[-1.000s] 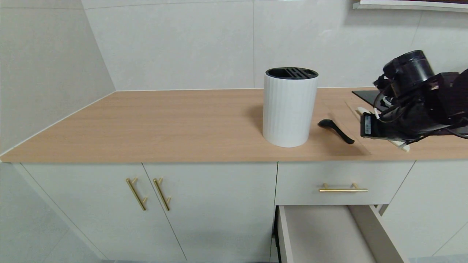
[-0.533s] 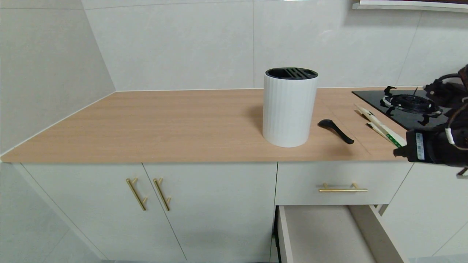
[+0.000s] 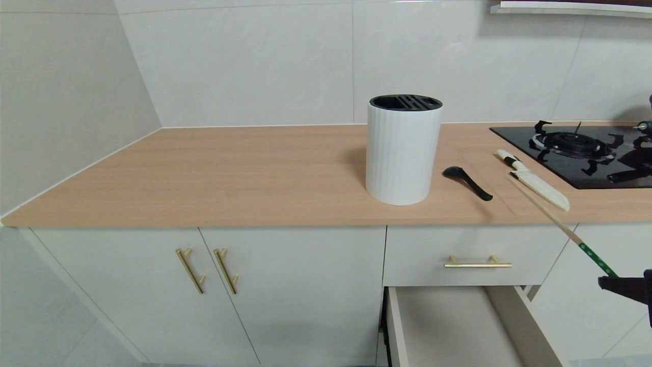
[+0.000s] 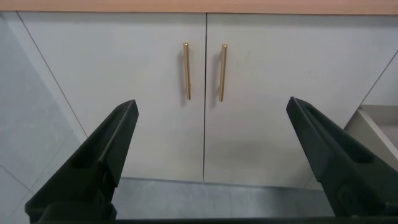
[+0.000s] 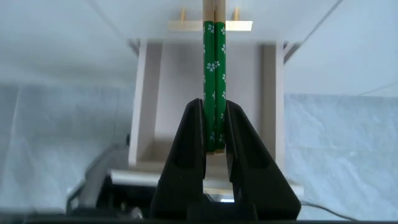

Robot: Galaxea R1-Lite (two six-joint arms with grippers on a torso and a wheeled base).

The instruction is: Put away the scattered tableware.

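Now the step in hand looks like the carry, with one item lifted and the rest waiting. The left jaws are spread wide and hold nothing. Straight ahead of them stand the cabinet doors with a pair of gold handles, and a corner of the open drawer shows off to one side. On the tabletop, well apart from both jaws, stands the white ribbed holder with its slotted black top. The black spoon lies just beside the holder, on its right-arm side. Closer to the right jaws lies the white knife, beside the stove. The chopsticks are pinched by the right jaws at their green ends. From there they slant up and away toward the tabletop's front edge, and whether their far tips touch it cannot be told. Seen from the right wrist, the two chopsticks sit side by side between the pressed jaws. The open drawer lies beyond them, under the closed drawer's gold handle. I judge the next move calls for bringing the pair level over that drawer, or up to the holder, before the jaws part. A slanted release could let them roll or drop. No brand or lettering can be read, and the green bands carry only small white paw-like prints.
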